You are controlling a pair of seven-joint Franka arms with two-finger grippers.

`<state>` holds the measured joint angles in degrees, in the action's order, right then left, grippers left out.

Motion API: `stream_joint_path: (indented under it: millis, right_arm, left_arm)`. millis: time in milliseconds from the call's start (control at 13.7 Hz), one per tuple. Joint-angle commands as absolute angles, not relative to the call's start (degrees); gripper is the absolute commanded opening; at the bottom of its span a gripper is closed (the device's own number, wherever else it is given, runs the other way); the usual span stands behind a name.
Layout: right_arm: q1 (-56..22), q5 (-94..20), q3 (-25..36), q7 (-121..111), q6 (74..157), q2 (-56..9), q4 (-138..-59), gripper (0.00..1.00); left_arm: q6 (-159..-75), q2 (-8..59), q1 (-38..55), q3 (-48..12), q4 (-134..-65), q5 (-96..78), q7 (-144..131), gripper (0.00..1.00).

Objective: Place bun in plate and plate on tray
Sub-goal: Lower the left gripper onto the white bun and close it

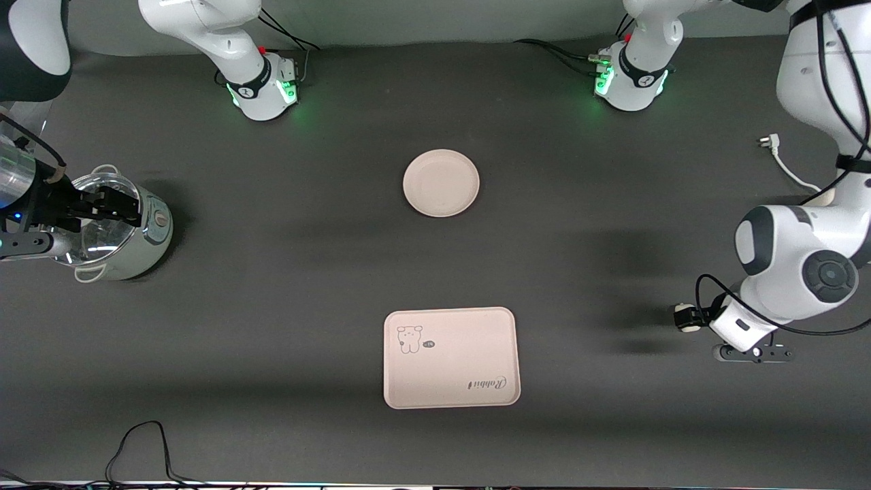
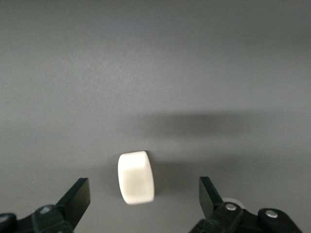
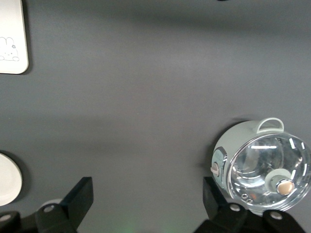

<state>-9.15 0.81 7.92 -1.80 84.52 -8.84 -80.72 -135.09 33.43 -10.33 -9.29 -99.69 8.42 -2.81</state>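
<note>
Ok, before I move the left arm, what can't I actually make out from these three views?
- bun: mostly hidden by the left arm in the front view; clear only in the left wrist view, between the open left gripper fingers.
- right gripper: over the pot, whose inside is obscured by lid glare.
- tray and plate: cut off by the right wrist view's edge.
- tray print: small spot beside the animal unreadable.

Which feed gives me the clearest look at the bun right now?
The left wrist view: the bun lies in plain sight on the dark table, below the open left end effector. The front view shows only part of it, beside the left arm's wrist at that arm's end of the table. The right wrist view does not show it.
</note>
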Motion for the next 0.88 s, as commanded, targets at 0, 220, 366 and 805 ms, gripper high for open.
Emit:
stream_joint_path:
  millis: [0, 220, 366, 805]
  right_arm:
    - [-8.96, -4.03, 10.36, -0.62, 82.97, -8.88, -79.19, 1.00]
    - [-9.23, -6.05, 10.37, -0.53, 82.97, -9.58, -79.36, 1.00]
    - [-8.96, -11.05, 10.37, -0.44, 83.23, -12.90, -79.45, 1.00]
    - [-9.49, -16.52, 9.93, -0.61, 83.41, -22.84, -79.45, 1.00]
  left_arm:
    - [-140.17, 35.41, -10.55, -8.53, -102.83, 9.32, -3.34, 1.00]
    - [-141.33, 37.00, -10.55, -8.35, -102.74, 9.23, -3.60, 0.91]
    - [-140.80, 37.09, -10.37, -8.44, -102.74, 9.23, -4.57, 0.58]
    - [-139.23, 36.57, -10.46, -8.52, -102.57, 9.23, -4.05, 0.33]
